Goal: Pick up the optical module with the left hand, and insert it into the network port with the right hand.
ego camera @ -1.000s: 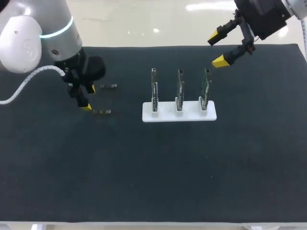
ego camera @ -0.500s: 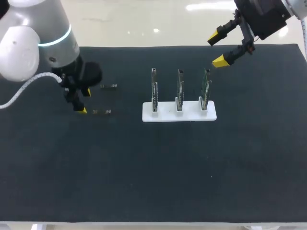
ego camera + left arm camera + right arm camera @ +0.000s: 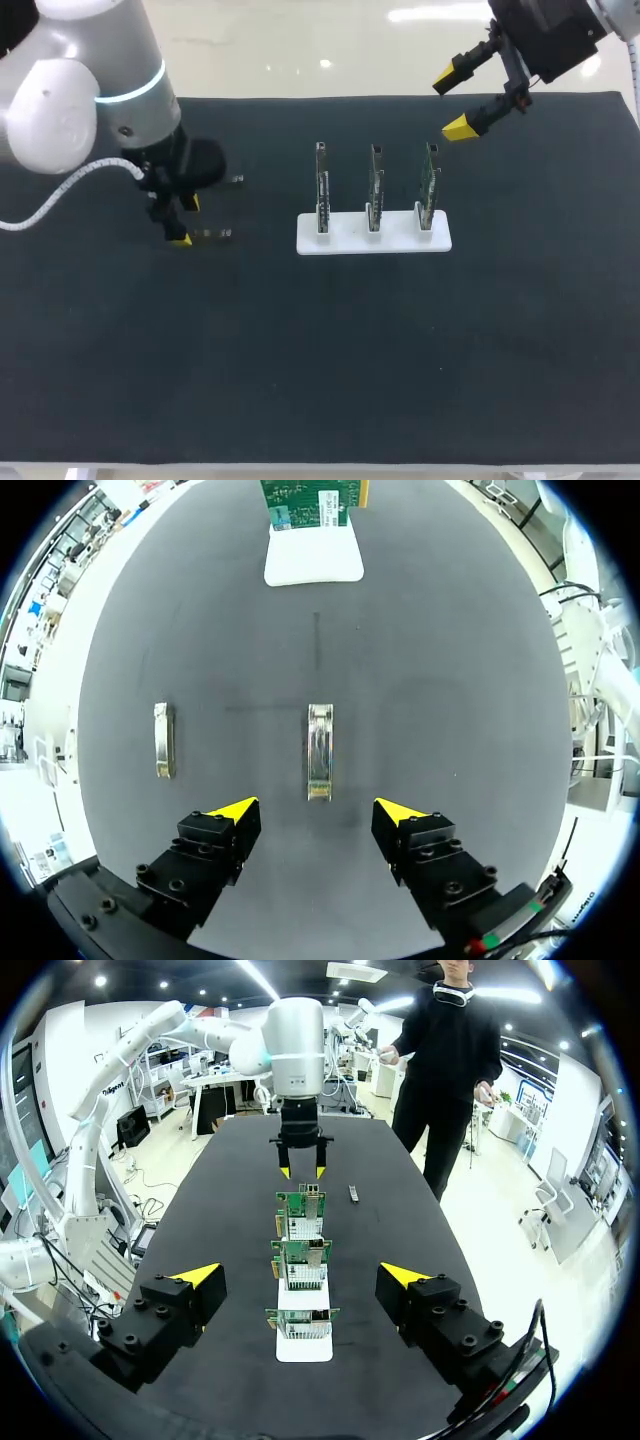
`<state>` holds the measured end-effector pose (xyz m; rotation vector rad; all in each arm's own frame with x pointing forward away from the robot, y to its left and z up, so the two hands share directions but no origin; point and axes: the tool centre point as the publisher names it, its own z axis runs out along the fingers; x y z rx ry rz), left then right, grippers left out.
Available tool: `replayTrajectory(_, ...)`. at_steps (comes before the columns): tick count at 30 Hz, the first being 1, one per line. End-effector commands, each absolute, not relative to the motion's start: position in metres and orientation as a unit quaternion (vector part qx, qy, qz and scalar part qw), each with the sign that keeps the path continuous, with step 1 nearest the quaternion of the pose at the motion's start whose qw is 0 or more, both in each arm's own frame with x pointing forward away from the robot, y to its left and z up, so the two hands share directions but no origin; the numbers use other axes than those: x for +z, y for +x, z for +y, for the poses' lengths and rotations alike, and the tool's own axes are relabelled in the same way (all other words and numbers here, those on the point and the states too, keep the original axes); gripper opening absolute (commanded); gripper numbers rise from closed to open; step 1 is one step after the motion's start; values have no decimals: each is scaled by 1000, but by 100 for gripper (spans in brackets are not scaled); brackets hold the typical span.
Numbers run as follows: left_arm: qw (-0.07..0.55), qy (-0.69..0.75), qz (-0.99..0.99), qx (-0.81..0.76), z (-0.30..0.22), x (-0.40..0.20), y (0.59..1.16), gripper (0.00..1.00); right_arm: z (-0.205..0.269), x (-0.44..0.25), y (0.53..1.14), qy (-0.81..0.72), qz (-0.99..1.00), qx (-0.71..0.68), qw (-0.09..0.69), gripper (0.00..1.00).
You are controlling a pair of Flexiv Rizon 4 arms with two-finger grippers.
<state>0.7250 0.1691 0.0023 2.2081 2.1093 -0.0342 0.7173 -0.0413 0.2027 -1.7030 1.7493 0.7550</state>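
Note:
Two small metal optical modules lie on the black mat, one nearer [image 3: 213,234] and one farther back [image 3: 236,180]. My left gripper [image 3: 185,222] hangs open just left of the nearer one. In the left wrist view that module [image 3: 319,752] lies lengthwise just ahead of the gap between the yellow tips of the left gripper [image 3: 318,815], and the other module [image 3: 163,740] lies off to the side. A white stand [image 3: 373,232] holds three upright green network cards [image 3: 375,185]. My right gripper [image 3: 452,102] is open, high above the mat's back right.
The right wrist view looks down the row of cards [image 3: 302,1265] on the stand [image 3: 303,1345] from behind the right gripper [image 3: 300,1278], with my left arm's gripper [image 3: 301,1171] beyond them. Bare mat [image 3: 330,360] lies around the stand and in front.
My left arm swung slightly left, then back right, and its gripper ended a little lower beside the nearer module. The right arm and both modules have not moved.

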Motion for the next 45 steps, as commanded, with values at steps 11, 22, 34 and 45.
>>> replayTrajectory(11, 41, 721, 691, -16, 162, -6, 727, 100, -41, 203, 717, -638, 655, 283, 289, 100)
replayTrajectory(22, 40, 720, 693, -16, 157, -11, 726, 73, -41, 203, 717, -638, 655, 283, 289, 100)
replayTrajectory(34, 40, 722, 691, -12, 157, -18, 724, 46, -41, 203, 717, -638, 655, 283, 289, 100)
replayTrajectory(45, 58, 719, 692, -24, 156, -10, 728, 0, -41, 203, 717, -638, 655, 283, 289, 100)
